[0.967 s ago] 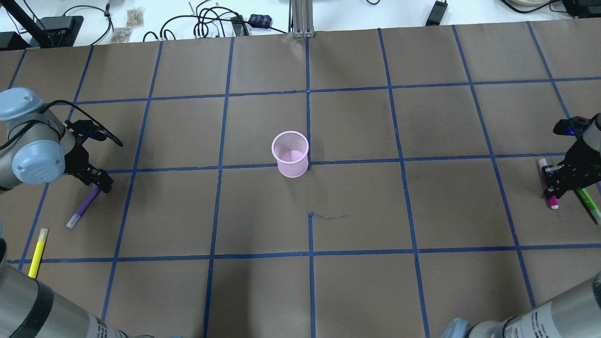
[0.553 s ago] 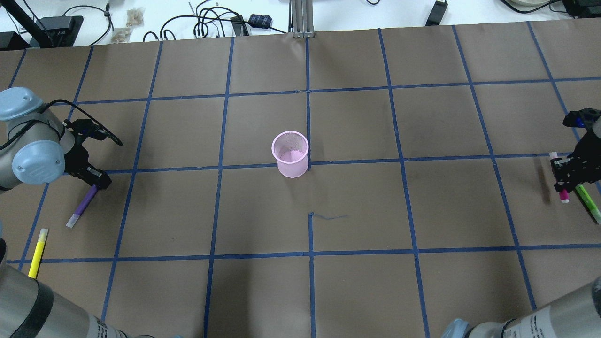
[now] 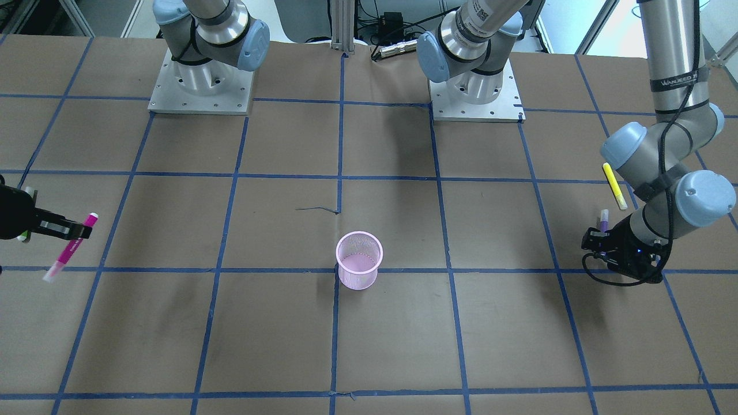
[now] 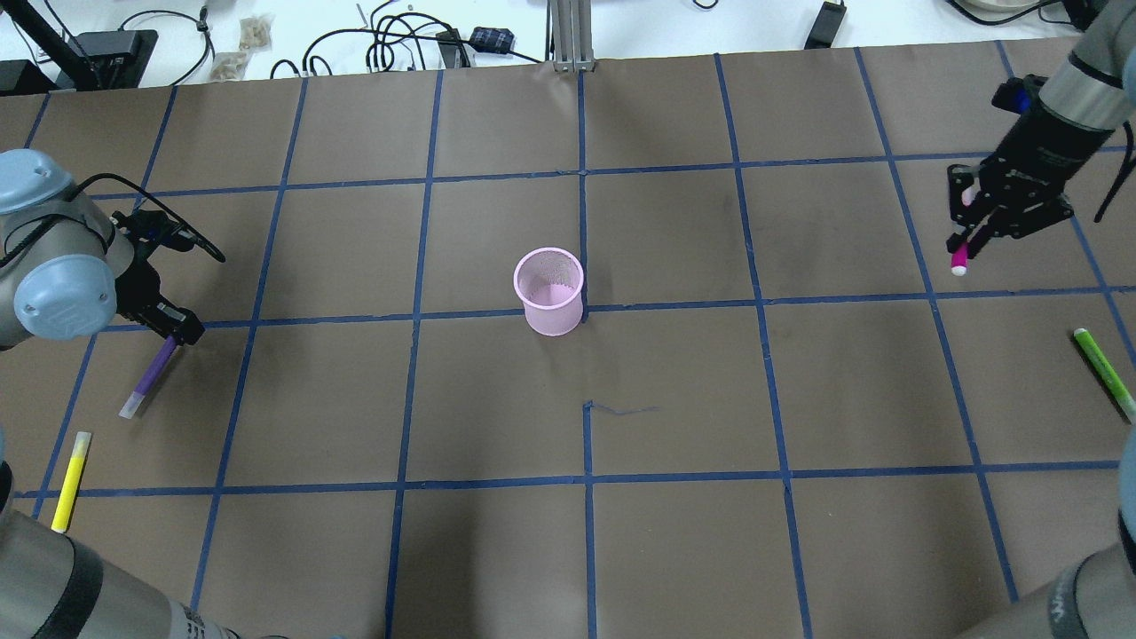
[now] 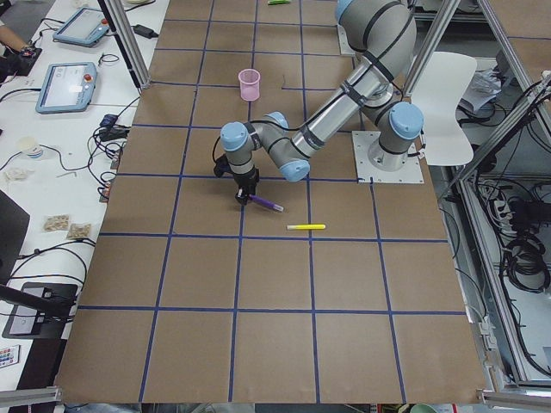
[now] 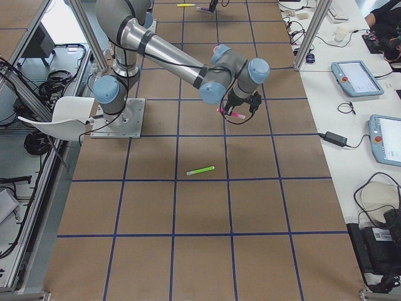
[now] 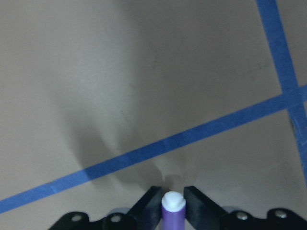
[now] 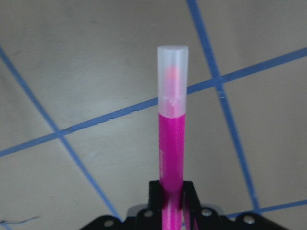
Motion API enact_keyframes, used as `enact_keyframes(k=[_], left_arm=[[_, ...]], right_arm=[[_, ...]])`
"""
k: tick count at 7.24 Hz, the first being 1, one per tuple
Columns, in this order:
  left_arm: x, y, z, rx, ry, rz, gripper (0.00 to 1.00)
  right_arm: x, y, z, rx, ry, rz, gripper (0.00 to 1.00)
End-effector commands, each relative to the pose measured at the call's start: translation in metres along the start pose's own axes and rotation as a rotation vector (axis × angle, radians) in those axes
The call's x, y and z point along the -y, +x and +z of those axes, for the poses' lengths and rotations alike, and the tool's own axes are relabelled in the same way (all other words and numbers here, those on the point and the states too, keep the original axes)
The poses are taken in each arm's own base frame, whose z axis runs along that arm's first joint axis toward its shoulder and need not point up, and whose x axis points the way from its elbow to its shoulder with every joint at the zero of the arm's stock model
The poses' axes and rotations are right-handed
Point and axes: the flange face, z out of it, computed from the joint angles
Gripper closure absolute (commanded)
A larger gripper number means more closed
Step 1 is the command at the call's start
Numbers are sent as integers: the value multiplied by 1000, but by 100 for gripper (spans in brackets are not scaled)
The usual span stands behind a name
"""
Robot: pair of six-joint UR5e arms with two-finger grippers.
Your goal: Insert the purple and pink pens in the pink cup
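The pink mesh cup (image 4: 550, 291) stands upright at the table's middle, also in the front view (image 3: 359, 268) and the left view (image 5: 249, 83). My left gripper (image 4: 182, 333) is shut on one end of the purple pen (image 4: 149, 380), which slants down toward the table at the far left. The left wrist view shows the pen's end (image 7: 172, 208) between the fingers. My right gripper (image 4: 972, 232) is shut on the pink pen (image 4: 960, 257) and holds it in the air at the far right. The pen (image 8: 171, 143) sticks out ahead in the right wrist view.
A yellow highlighter (image 4: 70, 479) lies near the left arm's base. A green pen (image 4: 1103, 371) lies at the right edge, also in the right view (image 6: 200, 170). Cables and boxes (image 4: 399, 40) sit beyond the table's far edge.
My right gripper has lifted the pink pen off the table and carried it toward the far side, away from the green pen. My left gripper has shifted slightly with the purple pen.
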Motion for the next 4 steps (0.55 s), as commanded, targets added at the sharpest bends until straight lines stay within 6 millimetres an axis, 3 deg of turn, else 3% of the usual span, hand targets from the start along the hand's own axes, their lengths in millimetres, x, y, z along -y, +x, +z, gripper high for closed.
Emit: enact_keyframes(k=[1,2,4], left_arm=[[5,5,-18,22,15,10,95],[7,10,-28,24,33,16,96],[12,31,-58,-7,103,36,96]], right_arm=[[-38,-125,13,204,-96,180,100],[-60,-178,21,331,-169,219,100],[-78,-228,40,500,-309,230,100]])
